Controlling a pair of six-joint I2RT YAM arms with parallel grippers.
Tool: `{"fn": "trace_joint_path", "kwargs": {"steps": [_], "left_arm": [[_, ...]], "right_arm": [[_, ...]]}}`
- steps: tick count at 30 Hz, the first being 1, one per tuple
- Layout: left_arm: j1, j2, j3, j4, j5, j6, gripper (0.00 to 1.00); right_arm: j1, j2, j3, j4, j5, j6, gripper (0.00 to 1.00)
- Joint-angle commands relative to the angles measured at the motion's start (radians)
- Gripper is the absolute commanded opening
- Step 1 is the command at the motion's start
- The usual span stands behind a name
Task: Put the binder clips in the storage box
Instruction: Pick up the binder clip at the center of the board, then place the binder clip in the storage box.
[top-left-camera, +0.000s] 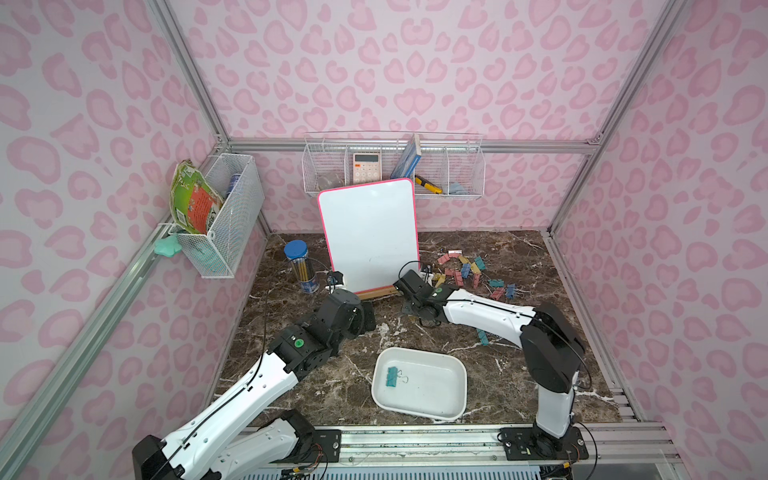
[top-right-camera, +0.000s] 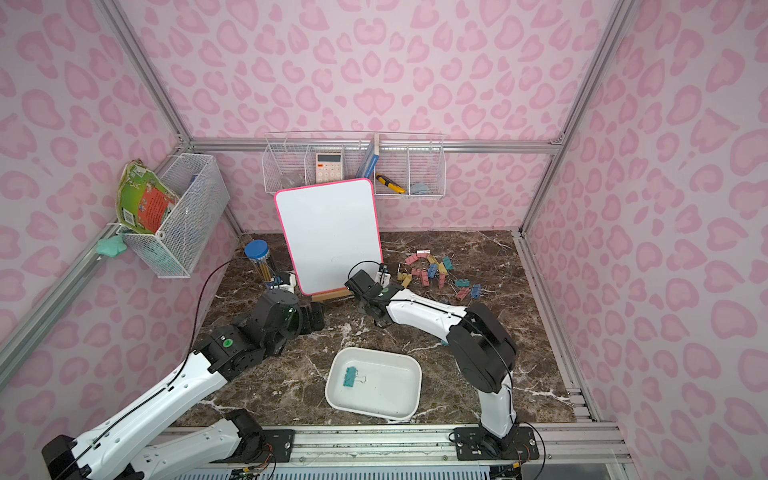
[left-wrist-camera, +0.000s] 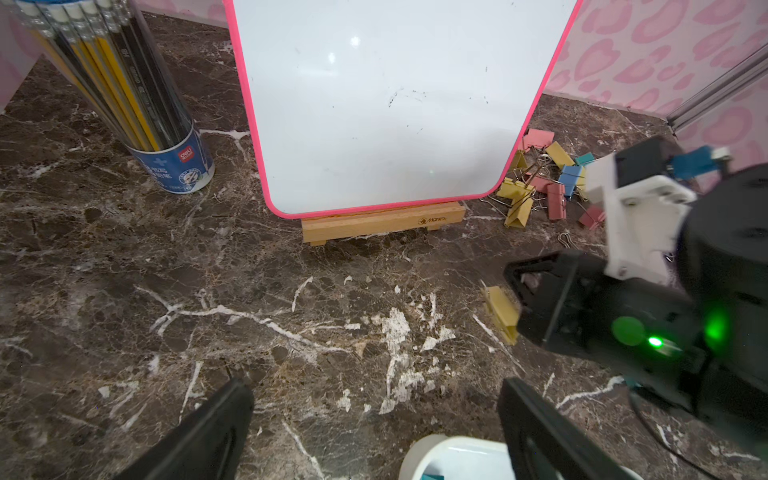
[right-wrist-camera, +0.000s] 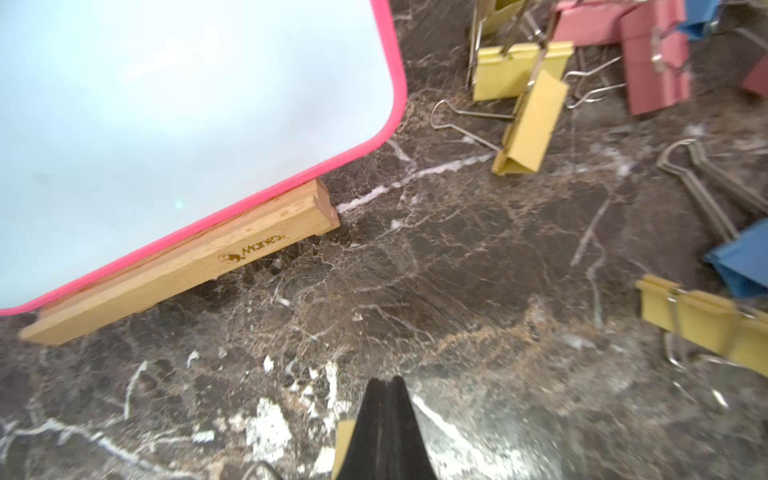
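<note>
R gripper (right-wrist-camera: 384, 386) clamped on yellow clip (left-wrist-camera: 500, 313), seemingly edge-only; may slip before reaching storage box (top-left-camera: 432, 386). L gripper (left-wrist-camera: 374, 395) agape.

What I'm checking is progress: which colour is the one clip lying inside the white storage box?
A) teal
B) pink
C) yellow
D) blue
A: in both top views a single teal binder clip lies on the floor of the storage box, while the pink, yellow and blue ones are all out on the table.
</note>
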Motion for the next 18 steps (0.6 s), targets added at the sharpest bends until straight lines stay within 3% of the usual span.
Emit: {"fn": "trace_joint_path", "kwargs": {"steps": [1, 5, 8, 11, 14, 18], "left_arm": [[0.001, -0.001, 0.005, 0.004, -0.005, -0.013, 0.97], [0.002, -0.003, -0.003, 0.022, -0.007, -0.033, 0.97], [0.01, -0.003, -0.002, 0.039, -0.004, -0.068, 0.98], [0.018, -0.001, 0.0, 0.046, 0.004, -0.081, 0.98], [0.027, 0.001, 0.008, 0.032, 0.007, -0.08, 0.99], [0.029, -0.014, 0.009, 0.004, 0.009, -0.073, 0.99]], "right_arm": [[0.013, -0.163, -0.14, 0.138, -0.045, 0.025, 0.0], [0.134, -0.49, -0.501, 0.517, -0.025, 0.081, 0.0], [0.28, -0.62, -0.743, 0.824, 0.105, 0.237, 0.0], [0.378, -0.548, -0.721, 0.765, 0.185, 0.377, 0.0], [0.396, -0.423, -0.598, 0.595, 0.165, 0.467, 0.0], [0.396, -0.32, -0.58, 0.659, 0.158, 0.496, 0.0]]}}
